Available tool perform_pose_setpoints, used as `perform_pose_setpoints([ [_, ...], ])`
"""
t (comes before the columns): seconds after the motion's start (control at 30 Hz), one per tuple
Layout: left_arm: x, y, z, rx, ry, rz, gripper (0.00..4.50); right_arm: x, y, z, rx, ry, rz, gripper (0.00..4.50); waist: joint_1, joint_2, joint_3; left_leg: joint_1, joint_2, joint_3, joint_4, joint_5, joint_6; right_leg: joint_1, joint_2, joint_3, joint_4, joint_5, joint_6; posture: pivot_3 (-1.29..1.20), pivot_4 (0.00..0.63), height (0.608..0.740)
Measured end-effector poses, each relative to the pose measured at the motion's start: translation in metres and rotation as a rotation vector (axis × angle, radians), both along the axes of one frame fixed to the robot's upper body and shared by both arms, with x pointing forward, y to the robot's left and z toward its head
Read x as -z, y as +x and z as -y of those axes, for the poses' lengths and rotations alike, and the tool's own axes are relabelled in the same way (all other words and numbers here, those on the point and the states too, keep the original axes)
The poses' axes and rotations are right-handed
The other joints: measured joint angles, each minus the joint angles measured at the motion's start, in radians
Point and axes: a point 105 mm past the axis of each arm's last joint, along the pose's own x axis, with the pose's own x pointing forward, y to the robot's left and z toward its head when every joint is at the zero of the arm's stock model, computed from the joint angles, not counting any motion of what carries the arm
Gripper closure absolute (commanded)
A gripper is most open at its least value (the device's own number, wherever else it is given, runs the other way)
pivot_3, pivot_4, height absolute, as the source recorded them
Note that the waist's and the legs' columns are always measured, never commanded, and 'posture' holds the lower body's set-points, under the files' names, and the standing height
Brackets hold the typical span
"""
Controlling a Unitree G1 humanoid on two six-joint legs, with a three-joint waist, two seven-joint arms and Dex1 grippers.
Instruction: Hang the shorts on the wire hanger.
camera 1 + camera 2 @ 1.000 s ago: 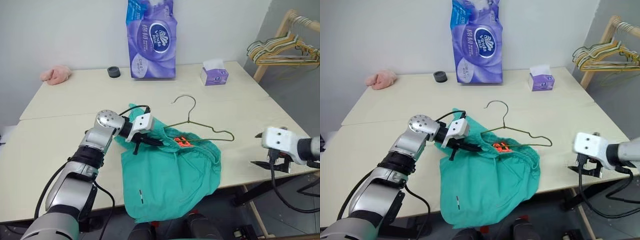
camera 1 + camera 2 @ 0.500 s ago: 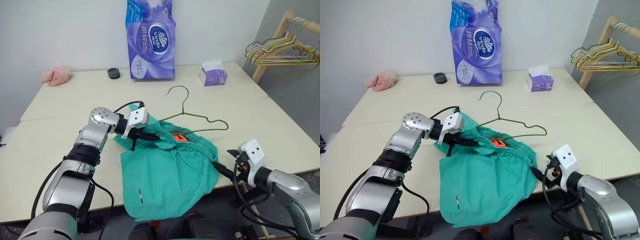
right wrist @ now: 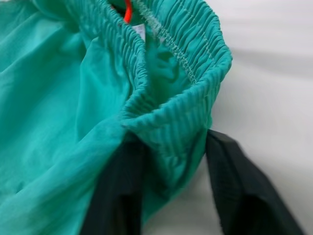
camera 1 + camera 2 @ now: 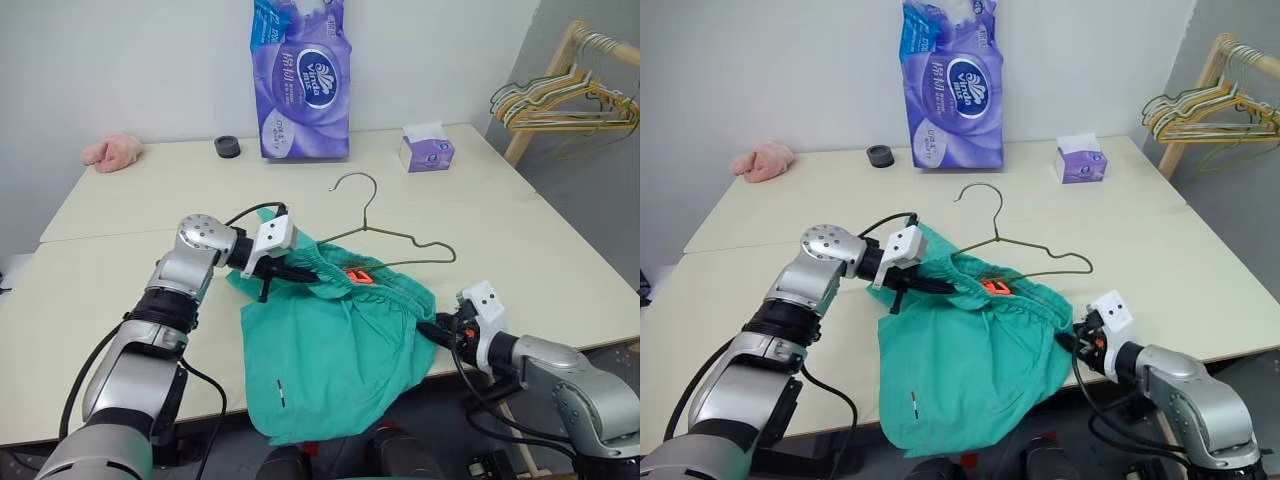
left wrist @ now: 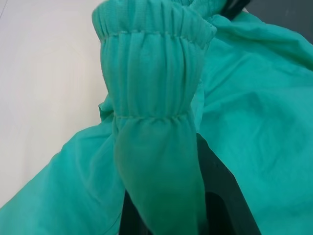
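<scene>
Two pincers are at the waistband of the shorts: the right gripper (image 4: 1072,340) nearest, still closing, the left gripper (image 4: 290,272) beyond, pinching it. The wire hanger (image 4: 385,235) lies just past them, partly under the cloth. Next, I think, thread it in.

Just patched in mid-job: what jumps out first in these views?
The shorts sprawl over the table's near edge, half hanging off. The left gripper pinches one end of the waistband; the right gripper has the other end between its fingers. The wire hanger lies just behind.
</scene>
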Motion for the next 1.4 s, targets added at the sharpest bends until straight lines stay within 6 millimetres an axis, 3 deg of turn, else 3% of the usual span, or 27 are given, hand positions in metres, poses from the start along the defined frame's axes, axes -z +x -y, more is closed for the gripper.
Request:
perform_pose_setpoints([
  [0.07,-0.001,-0.001,-0.001,0.002,-0.002,-0.001,4.50,-0.002,0.001,0.003,0.013,0.009,0.002,4.46,0.000,0.000,0.000,0.000,0.000,0.000,0.000,0.000,0.000,0.000,0.000,0.000,0.000,0.000,0.000,-0.18,0.052,0.740],
  [0.1,-0.001,-0.002,-0.001,0.002,-0.004,-0.007,4.50,-0.004,0.003,0.004,0.019,0.009,0.008,4.50,0.000,0.000,0.000,0.000,0.000,0.000,0.000,0.000,0.000,0.000,0.000,0.000,0.000,0.000,0.000,-0.18,0.052,0.740],
  [0.53,-0.020,-0.025,-0.015,0.045,-0.004,-0.123,4.50,-0.023,0.021,0.034,0.161,0.069,0.038,4.50,-0.009,0.001,0.000,0.000,0.000,0.000,-0.001,0.000,0.000,0.000,0.000,0.000,0.000,0.000,0.000,-0.17,0.043,0.740],
  [0.77,-0.009,-0.033,-0.020,0.075,0.063,-0.139,4.50,-0.024,0.018,0.035,0.160,0.100,0.003,4.50,-0.010,0.002,-0.001,0.000,0.000,0.000,-0.001,0.000,0.000,0.000,0.000,0.000,0.000,0.000,0.000,-0.19,0.042,0.740],
  [1.17,0.008,-0.012,-0.016,0.050,0.080,-0.019,4.50,-0.041,0.001,0.029,0.053,0.016,0.035,4.50,-0.016,0.002,-0.001,-0.001,0.000,-0.001,-0.001,0.000,0.000,0.000,0.000,-0.001,0.000,-0.001,0.001,-0.21,0.050,0.740],
  [1.4,0.002,-0.013,-0.002,0.007,-0.048,-0.161,4.50,-0.038,-0.004,0.029,0.027,-0.028,0.037,4.50,-0.025,0.002,-0.002,-0.001,0.001,-0.001,-0.001,0.000,0.000,0.000,0.001,0.000,0.000,-0.001,0.001,-0.21,0.053,0.740],
])
